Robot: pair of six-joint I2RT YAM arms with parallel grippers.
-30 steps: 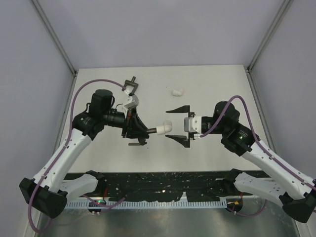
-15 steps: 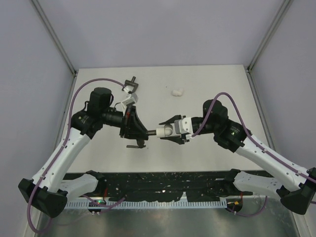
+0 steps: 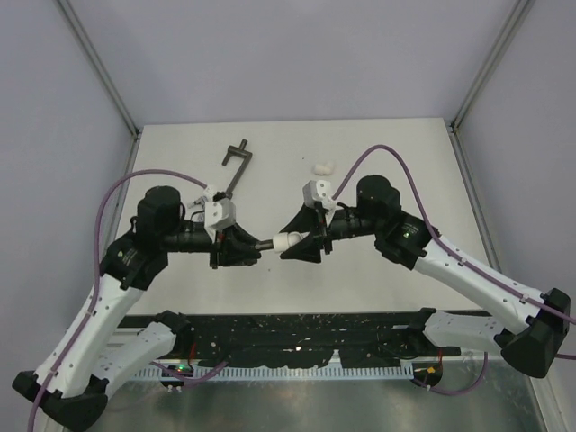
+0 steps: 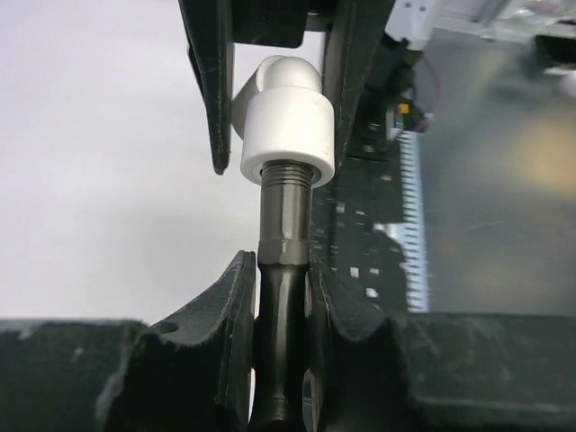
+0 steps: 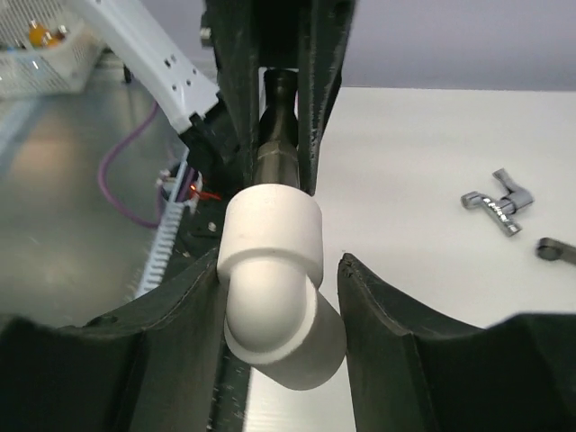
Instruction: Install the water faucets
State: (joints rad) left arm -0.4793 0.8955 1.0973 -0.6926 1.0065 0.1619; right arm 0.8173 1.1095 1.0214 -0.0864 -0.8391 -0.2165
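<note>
A dark grey-bronze water faucet (image 4: pixel 284 216) is clamped in my left gripper (image 4: pixel 281 265), which is shut on its body. Its threaded end sits inside a white elbow fitting (image 4: pixel 286 126). My right gripper (image 5: pixel 279 265) is shut on that elbow (image 5: pixel 270 261), and the dark faucet (image 5: pixel 277 135) runs away behind it. From above, the two grippers meet mid-table, left gripper (image 3: pixel 255 245) and right gripper (image 3: pixel 294 243), with the elbow (image 3: pixel 283 241) between them. A shiny silver faucet (image 5: pixel 497 207) lies loose on the table.
A long dark T-handled bar (image 3: pixel 236 165) lies at the back left of the white table (image 3: pixel 396 153). A second white elbow (image 3: pixel 322 167) sits at the back centre. The black rail (image 3: pixel 297 337) runs along the near edge.
My right gripper has come in from the right and closed on the white elbow. Both wrists have since turned, and the joined parts sit slightly nearer the front edge.
</note>
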